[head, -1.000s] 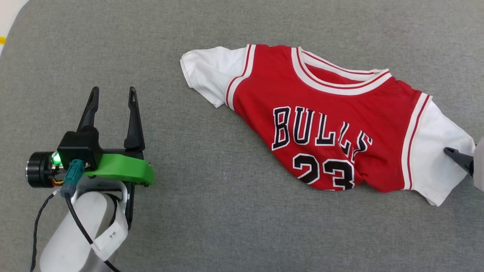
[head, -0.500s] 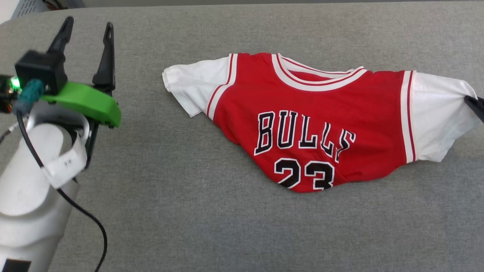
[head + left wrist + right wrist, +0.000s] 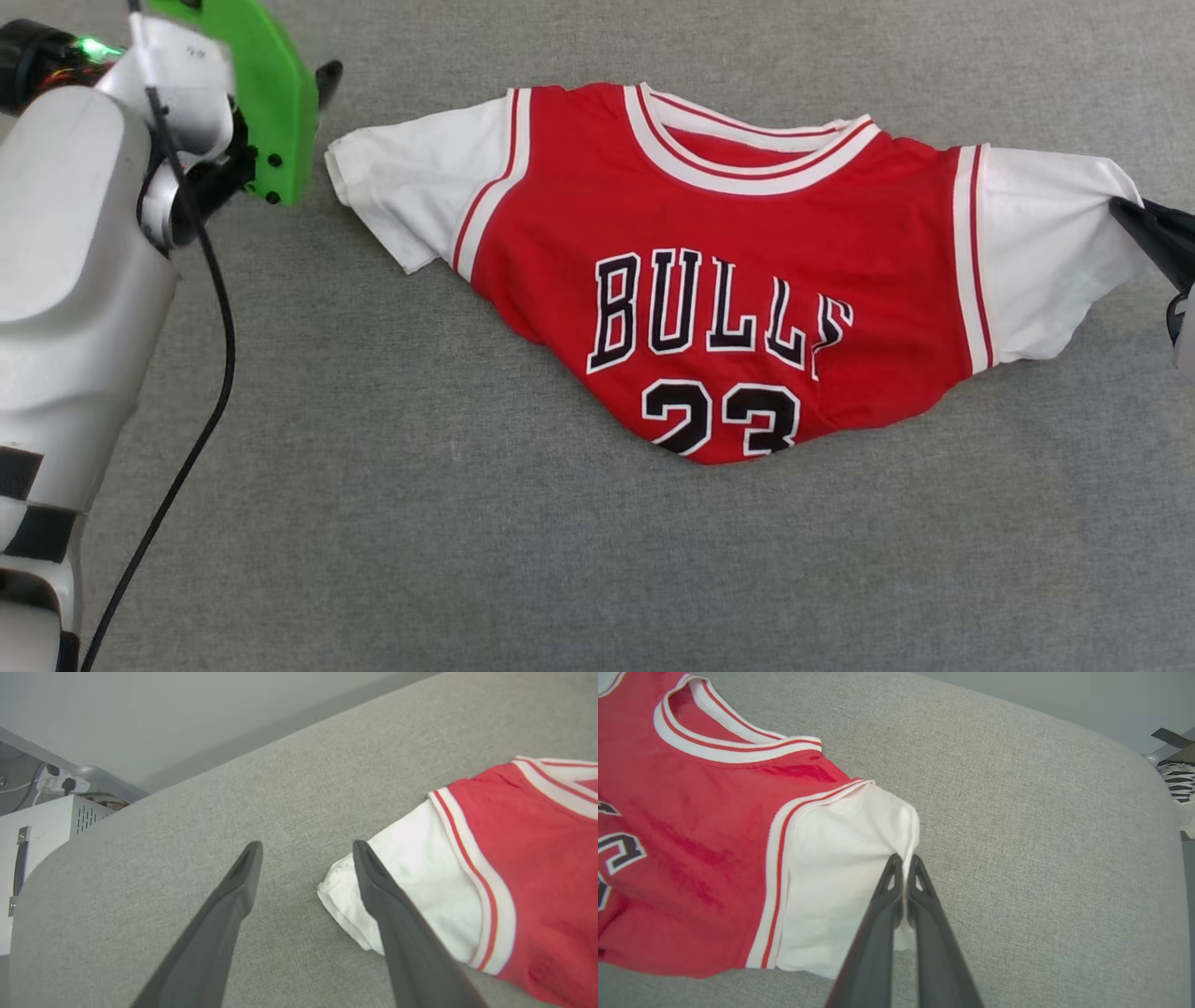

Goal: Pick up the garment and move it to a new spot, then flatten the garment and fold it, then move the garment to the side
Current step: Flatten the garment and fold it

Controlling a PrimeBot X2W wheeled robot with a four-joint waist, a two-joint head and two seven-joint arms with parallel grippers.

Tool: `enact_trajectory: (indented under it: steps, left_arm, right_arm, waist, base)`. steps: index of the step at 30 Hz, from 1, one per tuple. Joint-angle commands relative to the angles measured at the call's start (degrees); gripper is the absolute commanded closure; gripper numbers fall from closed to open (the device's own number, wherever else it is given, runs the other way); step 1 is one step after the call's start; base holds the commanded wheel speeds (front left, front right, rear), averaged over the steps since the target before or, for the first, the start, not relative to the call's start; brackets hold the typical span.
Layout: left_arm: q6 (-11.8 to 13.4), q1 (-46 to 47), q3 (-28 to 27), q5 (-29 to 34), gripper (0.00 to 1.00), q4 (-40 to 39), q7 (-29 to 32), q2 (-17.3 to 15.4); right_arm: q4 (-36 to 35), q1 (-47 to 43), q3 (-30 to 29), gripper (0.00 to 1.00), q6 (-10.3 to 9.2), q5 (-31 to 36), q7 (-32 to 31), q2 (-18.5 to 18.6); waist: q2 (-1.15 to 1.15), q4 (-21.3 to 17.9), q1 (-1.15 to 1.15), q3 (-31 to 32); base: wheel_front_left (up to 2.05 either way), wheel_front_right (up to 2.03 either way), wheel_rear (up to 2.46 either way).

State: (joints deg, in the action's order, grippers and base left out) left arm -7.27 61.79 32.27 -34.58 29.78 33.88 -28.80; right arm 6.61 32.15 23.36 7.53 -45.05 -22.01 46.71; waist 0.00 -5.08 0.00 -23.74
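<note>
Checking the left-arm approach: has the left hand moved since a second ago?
Yes. The camera shifted too, but against the sleeve of the jersey the left hand has closed in: well clear before, beside it now.

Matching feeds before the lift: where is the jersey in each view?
Head view: the garment lies across the centre and right, front up.
Left wrist view: at the right, its white sleeve beside the open left gripper.
Right wrist view: across the left half, its other sleeve pinched in the shut right gripper.
Shared landmark: the striped collar.
</note>
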Motion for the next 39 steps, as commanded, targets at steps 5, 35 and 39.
enact_trajectory:
  steps: [5, 35, 39]
  left_arm:
    - [-0.19, 4.06, 8.76, -6.23, 0.0, 1.26, 11.94, -1.59]
    - [-0.22, 7.94, 24.99, -15.53, 1.0, 4.85, -15.17, -5.62]
    - [-0.17, 8.84, 24.23, -14.14, 1.0, 3.26, -21.31, -6.01]
  right_arm:
    - [-0.74, 2.31, 0.69, 1.0, -0.04, 0.19, -0.26, -0.55]
    - [3.22, 5.58, 4.11, 1.0, -0.04, 1.29, 9.65, 0.96]
    - [2.48, 5.52, 1.94, 1.0, -0.04, 1.51, 12.11, 2.07]
  waist:
    - [0.0, -2.16, 0.0, -3.28]
    - [0.0, 1.24, 0.0, 5.97]
    - [0.0, 2.57, 0.0, 9.03]
  base:
    - [0.0, 0.0, 0.0]
    - [0.0, 0.0, 0.0]
    - [0.0, 0.0, 0.0]
